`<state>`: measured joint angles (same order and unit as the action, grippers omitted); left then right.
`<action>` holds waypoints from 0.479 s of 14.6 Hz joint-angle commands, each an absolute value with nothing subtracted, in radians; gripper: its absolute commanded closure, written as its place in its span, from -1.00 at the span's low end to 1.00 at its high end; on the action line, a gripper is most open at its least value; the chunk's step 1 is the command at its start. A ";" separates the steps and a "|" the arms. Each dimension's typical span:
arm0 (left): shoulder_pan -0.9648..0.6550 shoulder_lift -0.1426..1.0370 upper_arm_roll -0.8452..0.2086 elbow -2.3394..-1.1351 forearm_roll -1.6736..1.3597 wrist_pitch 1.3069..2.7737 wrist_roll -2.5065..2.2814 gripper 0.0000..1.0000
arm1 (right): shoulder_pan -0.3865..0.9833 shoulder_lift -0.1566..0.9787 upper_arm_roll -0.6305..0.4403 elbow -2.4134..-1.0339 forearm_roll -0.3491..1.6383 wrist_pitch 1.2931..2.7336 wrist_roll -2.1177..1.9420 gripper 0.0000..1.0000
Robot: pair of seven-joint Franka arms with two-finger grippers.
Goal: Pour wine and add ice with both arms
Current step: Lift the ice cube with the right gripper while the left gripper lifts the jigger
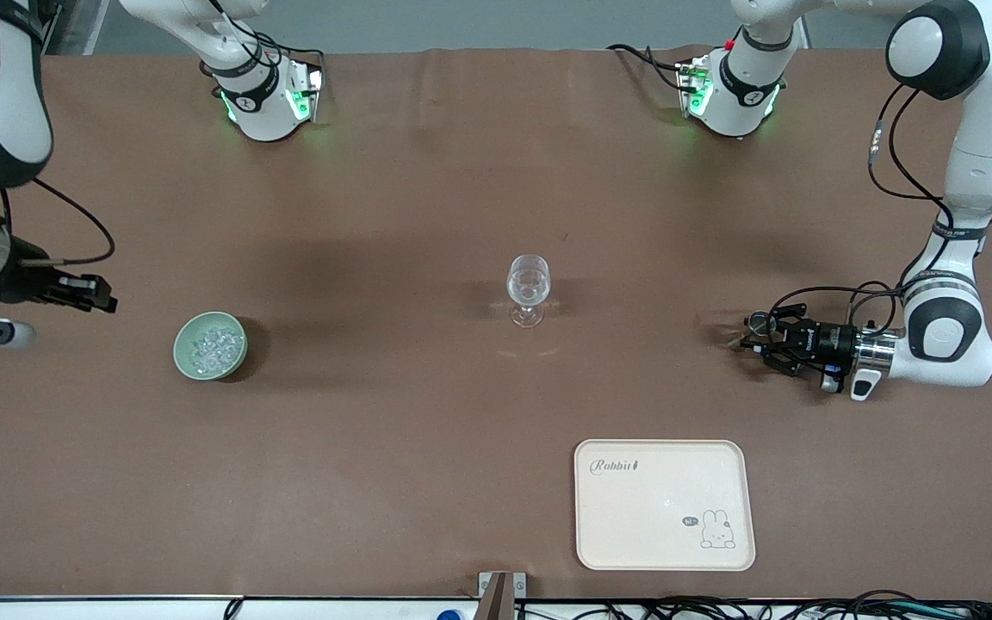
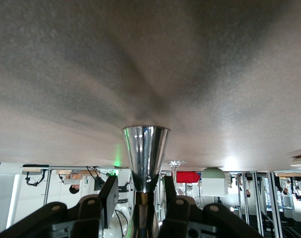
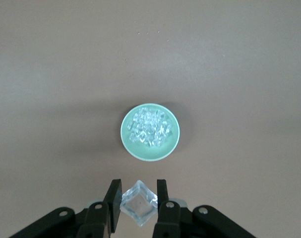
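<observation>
The ice [image 1: 210, 346] mostly sits heaped in the pale green bowl [image 1: 189, 357] toward the right arm's end of the table, but one clear cube [image 3: 139, 203] is already pinched between the narrowed fingers of the right gripper [image 3: 138, 201], which hangs above the table with the bowl in sight below it in its wrist view. The stemmed wine glass [image 1: 528, 290] stands upright mid-table, well apart from the bowl, and I can't tell whether there's any liquid in it; no cube looks to be in it yet, so the ice step seems only half done. The left gripper [image 2: 140, 194] is still closing on a shiny metal cone-shaped cup [image 2: 145, 156], low over the table near its own end. There's broad open brown tabletop between bowl and glass for the carry; the cream rabbit tray [image 1: 664, 504] lies nearer the front camera, close to the table edge and out of the way.
</observation>
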<state>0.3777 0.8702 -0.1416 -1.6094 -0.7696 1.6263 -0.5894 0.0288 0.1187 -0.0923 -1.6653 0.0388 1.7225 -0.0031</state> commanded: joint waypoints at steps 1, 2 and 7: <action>0.379 0.868 -0.143 -1.618 -0.790 1.623 -0.588 0.23 | 0.017 0.022 -0.086 -1.701 0.055 1.663 0.002 0.87; 0.379 0.868 -0.143 -1.618 -0.790 1.623 -0.589 0.27 | 0.018 -0.001 -0.086 -1.709 0.055 1.648 0.002 0.87; 0.379 0.868 -0.143 -1.618 -0.790 1.621 -0.594 0.66 | 0.020 -0.066 -0.084 -1.755 0.054 1.618 0.002 0.88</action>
